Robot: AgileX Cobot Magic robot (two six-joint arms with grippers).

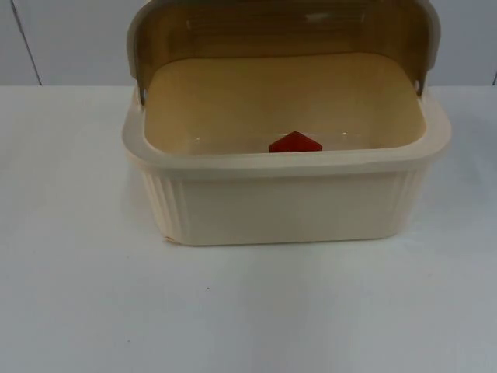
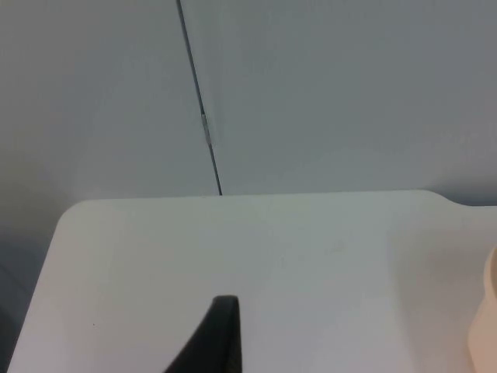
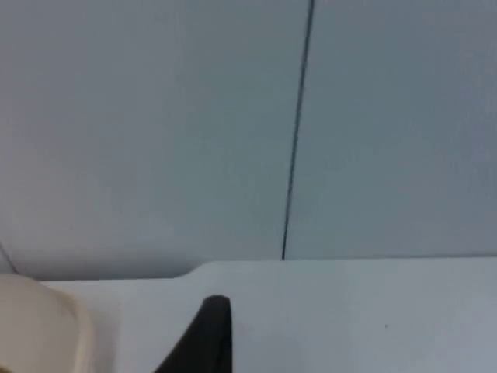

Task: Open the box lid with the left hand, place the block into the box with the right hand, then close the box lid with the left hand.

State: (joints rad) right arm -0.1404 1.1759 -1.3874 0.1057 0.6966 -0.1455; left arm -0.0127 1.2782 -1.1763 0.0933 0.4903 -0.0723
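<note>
Already the block [image 1: 295, 143] lies in the box [image 1: 287, 206] under the raised lid [image 1: 279, 27]; closing remains for the left gripper [image 2: 221, 342], beside the box, grip unreadable.

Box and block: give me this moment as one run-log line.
box: lid open | block: red, inside box | left hand: over table, beside box | right hand: over table, beside box | remaining: close lid

I see box [image 1: 287, 206]: cream plastic, ribbed, slight sheen | lid [image 1: 279, 31]: translucent brown plastic | block [image 1: 295, 143]: red, matt | table [image 1: 233, 311]: smooth white
</note>
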